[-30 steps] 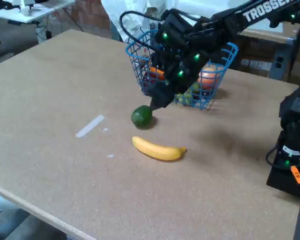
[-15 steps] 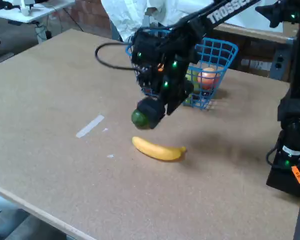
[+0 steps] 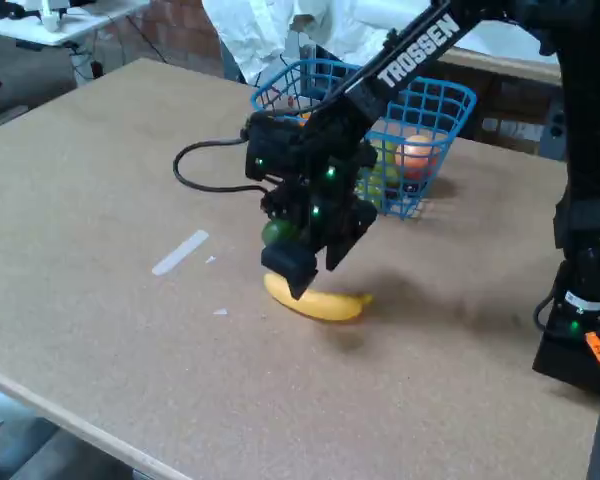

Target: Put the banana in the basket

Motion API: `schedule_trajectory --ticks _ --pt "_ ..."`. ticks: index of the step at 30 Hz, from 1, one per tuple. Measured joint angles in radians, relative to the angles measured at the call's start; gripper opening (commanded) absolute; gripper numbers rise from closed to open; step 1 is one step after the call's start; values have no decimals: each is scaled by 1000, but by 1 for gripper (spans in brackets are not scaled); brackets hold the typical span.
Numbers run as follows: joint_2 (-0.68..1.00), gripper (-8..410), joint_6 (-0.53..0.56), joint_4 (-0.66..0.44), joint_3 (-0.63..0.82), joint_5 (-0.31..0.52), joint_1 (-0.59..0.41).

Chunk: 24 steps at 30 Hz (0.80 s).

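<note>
Banana (image 3: 325,304) before basket (image 3: 435,150), apparently apart

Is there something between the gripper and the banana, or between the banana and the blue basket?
Nothing visible separates the gripper from the banana; it hangs right at the banana's left end. Toward the basket, the green lime lies on the table just behind the banana, partly hidden by the gripper, and beside the direct line.

Brown tabletop (image 3: 100,180); brick wall (image 3: 180,25) behind
</note>
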Motion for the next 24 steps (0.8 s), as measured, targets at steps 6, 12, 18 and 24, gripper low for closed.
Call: schedule_trajectory --ticks 6,12,18,24 --pt "34 387 4 32 -3 -1 7" --pt "76 387 5 53 -3 0 8" --pt "101 387 5 70 -4 0 8" --pt "120 387 -2 85 -4 2 8"
